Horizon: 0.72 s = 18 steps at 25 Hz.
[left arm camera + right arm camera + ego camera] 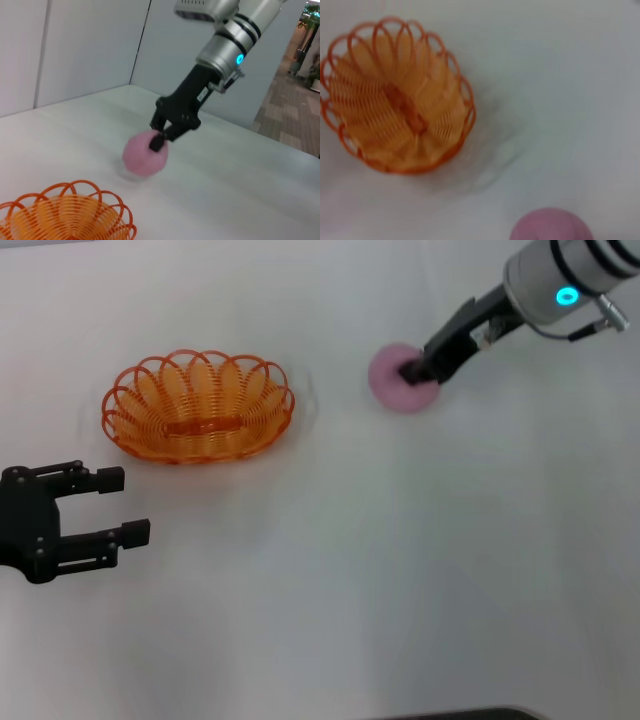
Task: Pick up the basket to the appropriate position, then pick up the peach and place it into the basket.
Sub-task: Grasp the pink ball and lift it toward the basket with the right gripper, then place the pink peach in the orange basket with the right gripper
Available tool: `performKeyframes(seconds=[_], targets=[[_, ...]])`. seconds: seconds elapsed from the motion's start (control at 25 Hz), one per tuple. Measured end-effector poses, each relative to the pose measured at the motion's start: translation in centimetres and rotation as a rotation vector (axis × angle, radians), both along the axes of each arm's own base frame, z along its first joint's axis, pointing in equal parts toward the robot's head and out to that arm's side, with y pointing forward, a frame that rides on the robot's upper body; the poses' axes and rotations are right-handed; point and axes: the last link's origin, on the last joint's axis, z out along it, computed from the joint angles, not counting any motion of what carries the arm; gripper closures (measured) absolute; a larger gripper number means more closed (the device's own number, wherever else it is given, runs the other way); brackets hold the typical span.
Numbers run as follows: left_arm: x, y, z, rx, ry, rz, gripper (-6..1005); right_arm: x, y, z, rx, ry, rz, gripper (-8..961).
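**Right pincer takes the peach, basket waits on the left**

The right pincer (415, 373) is down on the peach (398, 385), at the far right part of the counter (350, 570). In the left wrist view its dark fingers (156, 143) close on the upper side of the pink fruit, so it looks pinched on the peach. It is not clear whether the fruit rests on the counter or is a little lifted.

The basket (198, 405) stands upright on the counter, well apart from the peach, with its open side up. This placing seems good: the fruit can be lowered straight in from above.

The left pincer (88, 508) hovers at the near left, just beside the basket but not touching it, its fingers spread and holding nothing. Parked there, it leaves the way free.

Between peach and basket lies only bare counter, so nothing stands in the way. The looped rim is the one part the fruit might hit.
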Motion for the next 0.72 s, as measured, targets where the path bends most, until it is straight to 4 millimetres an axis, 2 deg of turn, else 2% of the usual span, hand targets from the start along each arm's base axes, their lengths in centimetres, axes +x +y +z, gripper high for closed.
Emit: performKeyframes(seconds=[0.12, 0.16, 0.2, 0.36, 0.52, 0.72], targets=[[0.0, 0.0, 0.0, -0.002, -0.001, -0.001, 267, -1.3, 0.4, 1.0, 0.027, 0.063, 0.014, 818], [0.0, 0.0, 0.0, -0.002, -0.001, 0.0, 267, -2.5, 0.6, 1.5, 0.041, 0.129, 0.03, 831], [0.0, 0.0, 0.0, -0.002, -0.001, 0.0, 267, -2.5, 0.6, 1.5, 0.041, 0.129, 0.03, 845], [0.0, 0.0, 0.1, -0.004, -0.001, 0.004, 267, -4.9, 0.6, 1.5, 0.041, 0.257, 0.065, 861], [0.0, 0.0, 0.1, -0.008, 0.001, 0.007, 267, -7.0, 0.4, -0.2, 0.013, 0.358, 0.122, 862], [0.2, 0.1, 0.0, -0.016, 0.003, 0.001, 268, -7.6, 0.5, -3.8, 0.005, 0.382, 0.145, 861]])
